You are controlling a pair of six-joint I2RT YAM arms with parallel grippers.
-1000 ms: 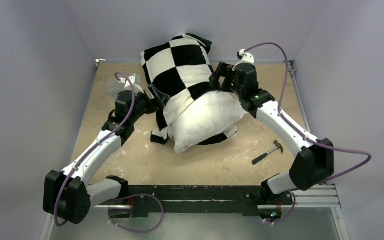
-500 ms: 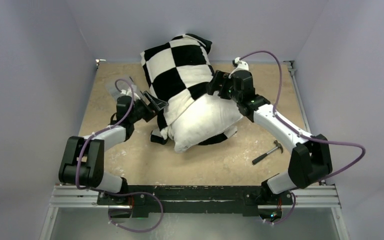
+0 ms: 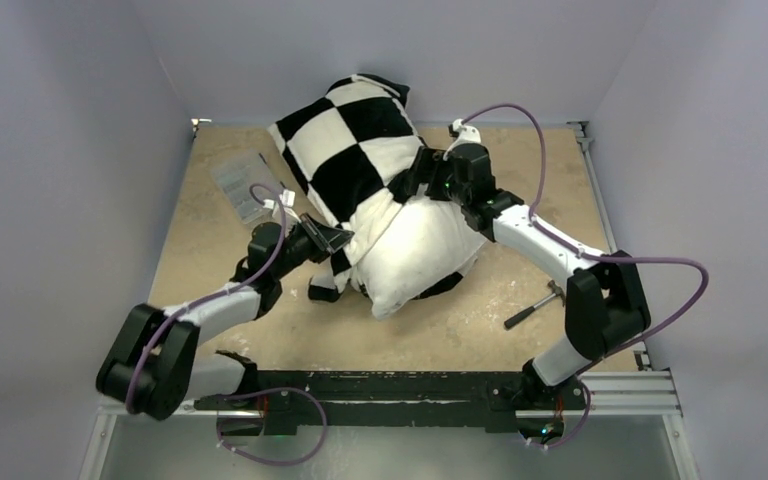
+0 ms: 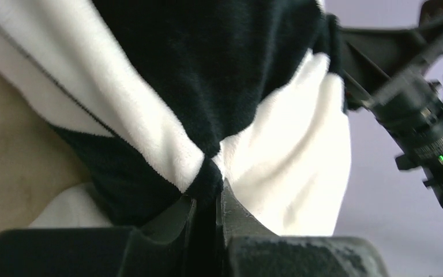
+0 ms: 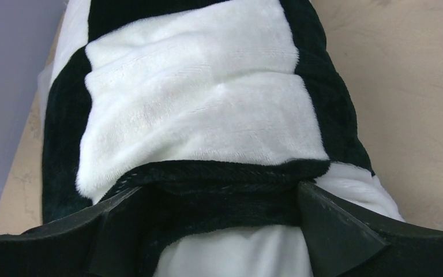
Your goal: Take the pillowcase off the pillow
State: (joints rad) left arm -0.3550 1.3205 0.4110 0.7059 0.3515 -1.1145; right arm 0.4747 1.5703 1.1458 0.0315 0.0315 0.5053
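Deep plush nap all over the big black-and-white checkered fabric pillowcase, velvety and fully matt, with a ribbed-looking stitched hem up close in the right wrist view. Way smoother on the plump plain white stuffed pillow: flat woven cloth, faint sheen, a bit wrinkled. Beige tabletop mottled and scuffed, dull, kinda like worn board or stone. Small hammer with a dark matt handle and a greyish metal head. Clear crinkly plastic packet, glossy. Grainy matt black plastic on the left gripper fingers. Glossy white shells on the arms, shiny purple cables.
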